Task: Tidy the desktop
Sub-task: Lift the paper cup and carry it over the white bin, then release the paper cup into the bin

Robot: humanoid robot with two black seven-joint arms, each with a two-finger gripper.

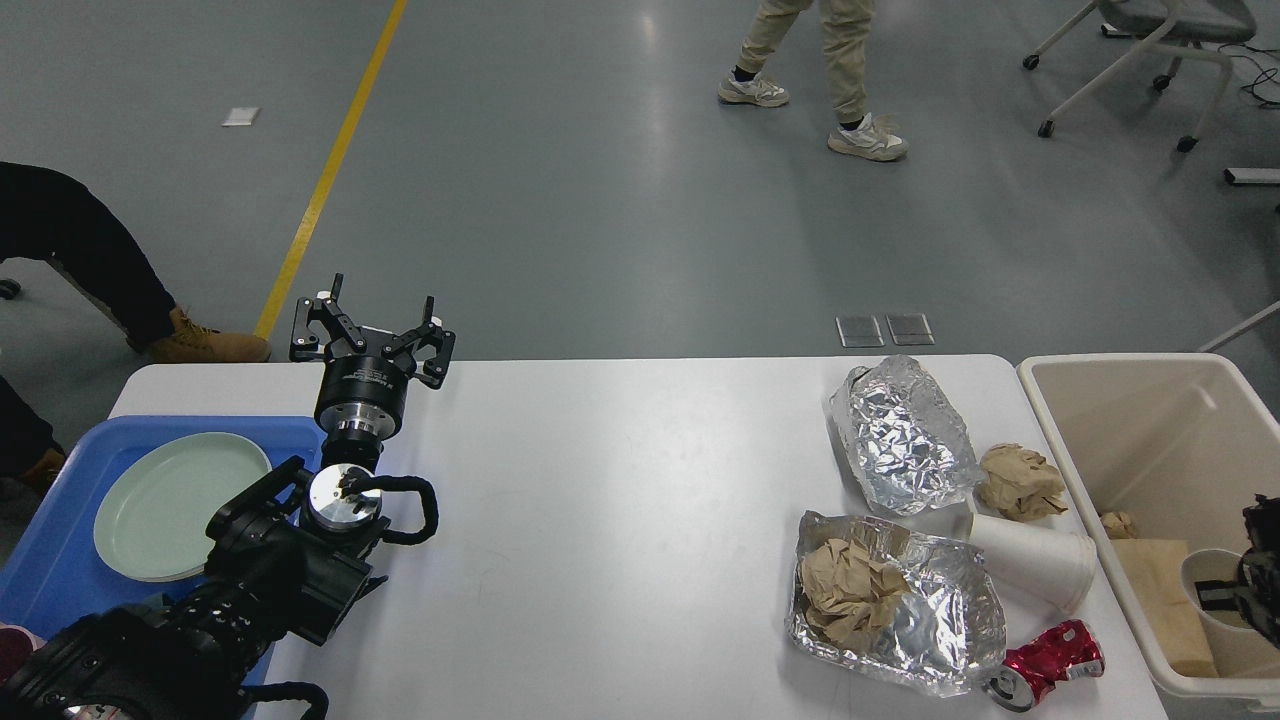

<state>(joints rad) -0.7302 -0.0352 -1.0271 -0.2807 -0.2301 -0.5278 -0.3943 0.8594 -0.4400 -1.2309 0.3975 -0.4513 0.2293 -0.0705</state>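
The desktop (620,520) filled the lower half of the view, white and mostly bare through its middle. Clutter remained only at its right end: a crumpled foil lump (905,435), a brown paper wad (1020,482) just beside it, a white paper cup (1030,560) on its side, a foil sheet (930,620) cradling more crumpled brown paper (850,590), and a crushed red can (1050,662) near the front edge.

The beige bin (1100,440) stood against the right end and already held some paper scraps and a cup. At the left end a blue tray (60,570) carried a pale green plate (170,505).

Judged partly done: six pieces of litter still to clear.

The left gripper (375,325) hung over the far left edge, fingers spread, holding nothing. The right gripper (1262,575) showed only as a dark shape at the frame edge over the bin; could not tell its state.
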